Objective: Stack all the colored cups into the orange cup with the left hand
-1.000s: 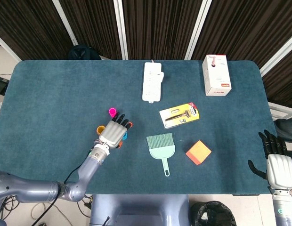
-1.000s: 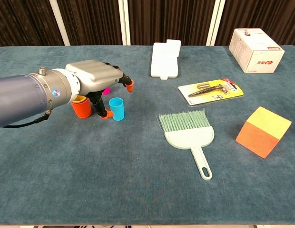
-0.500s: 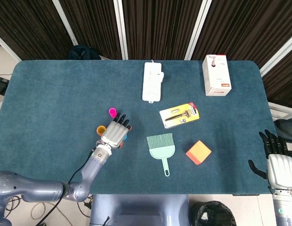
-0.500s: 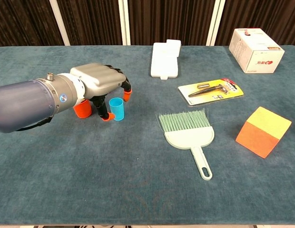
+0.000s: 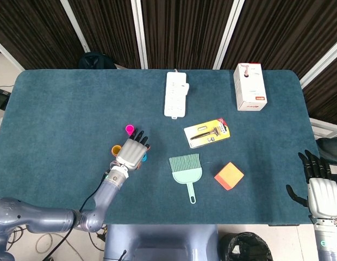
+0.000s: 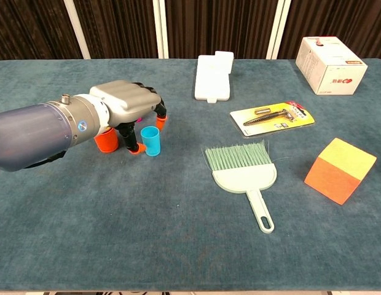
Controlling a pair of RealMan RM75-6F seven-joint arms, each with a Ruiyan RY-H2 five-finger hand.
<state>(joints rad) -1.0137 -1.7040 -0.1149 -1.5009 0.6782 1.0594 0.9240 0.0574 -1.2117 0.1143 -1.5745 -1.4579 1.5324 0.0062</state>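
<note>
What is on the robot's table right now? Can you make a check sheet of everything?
Surface: teal table, covered in cloth.
Job's things: orange cup upright, with something yellow inside; blue cup upright beside it; pink cup farther back.
Clutter: green dustpan brush, orange-yellow block, packaged razor, white power strip, white box.
Hands: left hand arched over the blue cup, fingertips beside it, not gripping yet; right hand off the table edge, holding nothing.
Cables: black cable under the left arm.
Surroundings: dark curtains behind; bin below.
</note>
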